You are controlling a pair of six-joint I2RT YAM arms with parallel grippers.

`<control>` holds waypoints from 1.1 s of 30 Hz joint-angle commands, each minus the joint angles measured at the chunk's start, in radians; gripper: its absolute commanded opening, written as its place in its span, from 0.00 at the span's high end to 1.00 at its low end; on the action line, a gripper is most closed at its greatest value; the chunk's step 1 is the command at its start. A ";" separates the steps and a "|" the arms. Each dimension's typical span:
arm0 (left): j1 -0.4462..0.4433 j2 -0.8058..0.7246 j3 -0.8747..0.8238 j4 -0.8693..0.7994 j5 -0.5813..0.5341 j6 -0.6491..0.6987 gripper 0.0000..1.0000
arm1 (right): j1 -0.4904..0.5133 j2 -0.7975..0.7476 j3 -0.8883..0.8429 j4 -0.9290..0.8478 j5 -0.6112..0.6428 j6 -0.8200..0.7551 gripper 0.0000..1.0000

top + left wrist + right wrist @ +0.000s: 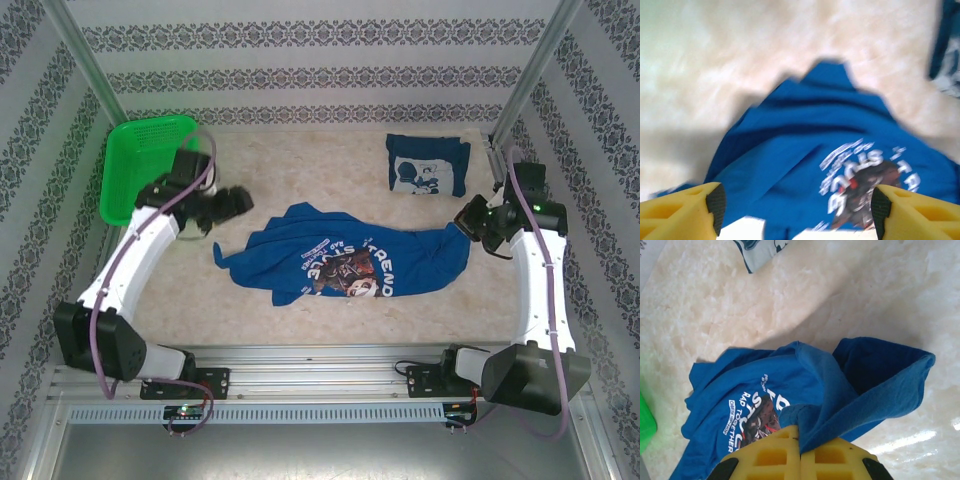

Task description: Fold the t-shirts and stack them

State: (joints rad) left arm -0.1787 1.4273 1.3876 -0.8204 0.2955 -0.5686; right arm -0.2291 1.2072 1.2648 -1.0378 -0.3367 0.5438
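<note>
A crumpled royal-blue t-shirt (pixel 345 255) with a cartoon print lies mid-table, print up. My right gripper (pixel 470 222) is shut on its right edge, and the pinched blue cloth (pixel 855 400) rises between the yellow fingers (pixel 772 455), lifted off the table. My left gripper (pixel 232 202) hovers open beyond the shirt's left end; its yellow fingers (pixel 685 207) stand wide apart above the blue fabric (pixel 805 150), holding nothing. A second t-shirt (pixel 428 166), folded into a small rectangle, rests at the back right.
A green mesh basket (pixel 140 165) stands at the back left, just behind my left arm. Bare beige tabletop (pixel 300 165) spreads between the basket and the folded shirt. Patterned walls and metal posts enclose the table.
</note>
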 commanded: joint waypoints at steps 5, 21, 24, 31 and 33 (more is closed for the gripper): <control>-0.046 0.405 0.360 -0.106 0.047 0.188 0.24 | 0.043 -0.027 -0.023 -0.031 0.025 -0.030 1.00; -0.129 0.919 0.763 -0.090 0.047 0.296 0.45 | 0.157 -0.051 -0.077 -0.004 0.038 0.019 1.00; -0.140 0.952 0.758 -0.062 0.043 0.278 0.45 | 0.166 -0.051 -0.079 -0.001 0.041 0.023 1.00; -0.169 1.028 0.786 -0.002 0.024 0.243 0.46 | 0.192 -0.046 -0.072 0.009 0.042 0.033 1.00; -0.175 1.049 0.800 -0.005 0.018 0.241 0.46 | 0.200 -0.045 -0.070 0.009 0.043 0.035 1.00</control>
State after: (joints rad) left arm -0.3393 2.4550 2.1445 -0.8501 0.3336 -0.3153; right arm -0.0441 1.1721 1.1954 -1.0428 -0.3130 0.5587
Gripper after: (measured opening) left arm 0.538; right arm 0.065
